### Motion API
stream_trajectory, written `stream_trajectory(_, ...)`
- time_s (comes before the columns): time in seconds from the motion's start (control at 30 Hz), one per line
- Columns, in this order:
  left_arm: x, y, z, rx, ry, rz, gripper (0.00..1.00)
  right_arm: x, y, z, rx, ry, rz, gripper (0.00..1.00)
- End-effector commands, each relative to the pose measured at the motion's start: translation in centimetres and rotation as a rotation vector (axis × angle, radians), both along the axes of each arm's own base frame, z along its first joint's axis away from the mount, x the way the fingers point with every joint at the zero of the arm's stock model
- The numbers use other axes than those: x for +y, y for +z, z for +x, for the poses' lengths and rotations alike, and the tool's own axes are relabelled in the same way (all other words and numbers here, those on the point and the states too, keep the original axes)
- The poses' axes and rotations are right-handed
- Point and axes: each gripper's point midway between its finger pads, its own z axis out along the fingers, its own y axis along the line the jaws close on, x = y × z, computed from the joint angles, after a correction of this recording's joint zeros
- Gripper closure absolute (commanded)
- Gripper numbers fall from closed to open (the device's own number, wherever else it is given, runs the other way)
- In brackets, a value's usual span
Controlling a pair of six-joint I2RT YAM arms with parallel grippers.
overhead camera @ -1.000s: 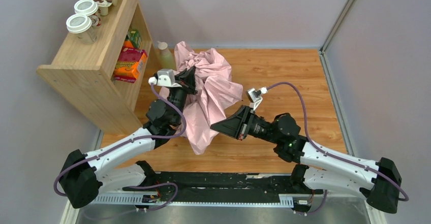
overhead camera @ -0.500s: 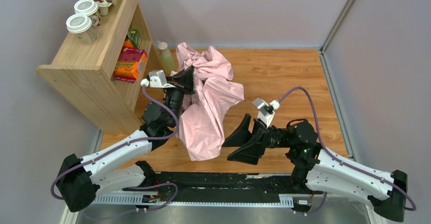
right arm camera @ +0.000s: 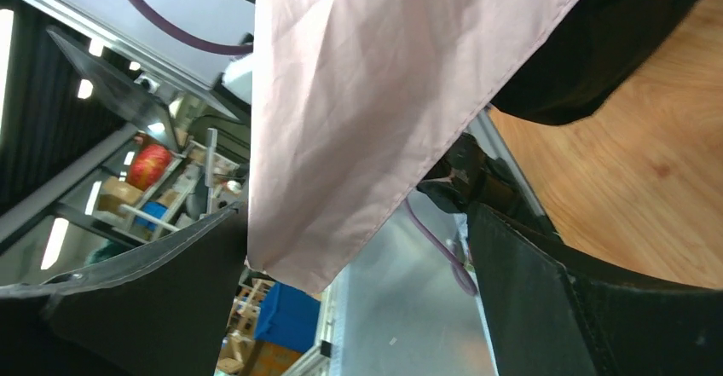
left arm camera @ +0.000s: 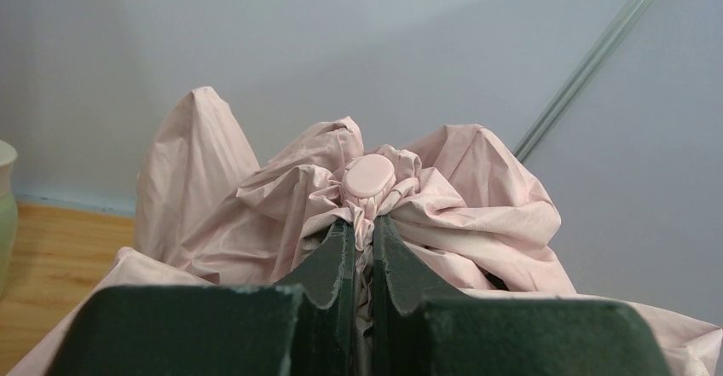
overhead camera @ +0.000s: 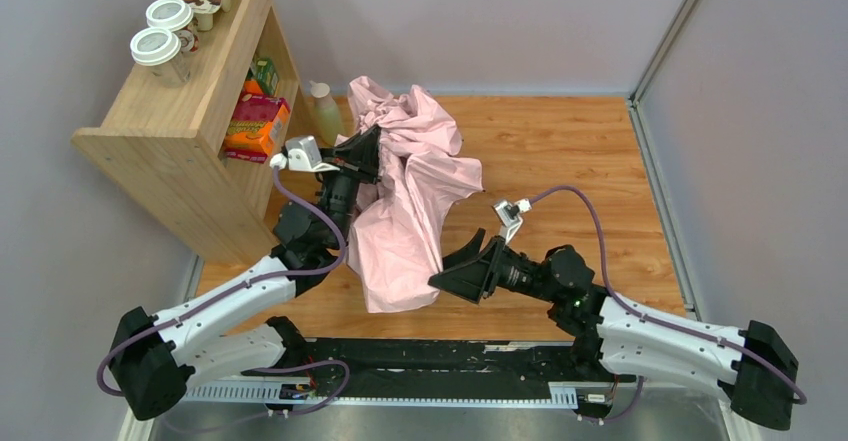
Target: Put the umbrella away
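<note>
The umbrella [overhead camera: 410, 196] is a crumpled pale pink canopy, held up over the wooden table [overhead camera: 560, 161] and hanging down toward the near edge. My left gripper [overhead camera: 365, 156] is shut on the bunched fabric just below the round pink cap [left arm camera: 368, 176]; in the left wrist view its fingers [left arm camera: 364, 227] pinch the gathered cloth. My right gripper [overhead camera: 457, 263] stands open at the canopy's lower right side. In the right wrist view a flap of the umbrella [right arm camera: 367, 95] hangs between the spread jaws of the right gripper [right arm camera: 358, 214], its edge against the left one. Shaft and handle are hidden.
A wooden shelf [overhead camera: 190, 111] stands at the back left, with lidded cups [overhead camera: 160, 51] on top and boxes [overhead camera: 255, 126] inside. A pale green bottle [overhead camera: 322, 109] stands beside it, just left of the umbrella's back end. Grey walls close the table at the back and right.
My right gripper has opened and let go of the canopy, dropped back toward me, then come in again at the canopy's lower edge. The left gripper keeps its hold, shifted slightly left.
</note>
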Motion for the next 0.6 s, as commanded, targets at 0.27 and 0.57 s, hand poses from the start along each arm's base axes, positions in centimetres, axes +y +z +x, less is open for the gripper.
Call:
stream_trajectory(0.27, 1.5, 3.7, -2.4, -0.101, -0.071, -0.205, 1.00, -4.2, 14.9, -5.0, -0.264, 0.227, 0.611, 0.07)
stream_trajectory(0.57, 2.3, 4.9, -3.0, -0.134, -0.057, -0.206, 1.00, -6.6, 18.0, -9.6, -0.421, 0.353, 0.555, 0.76)
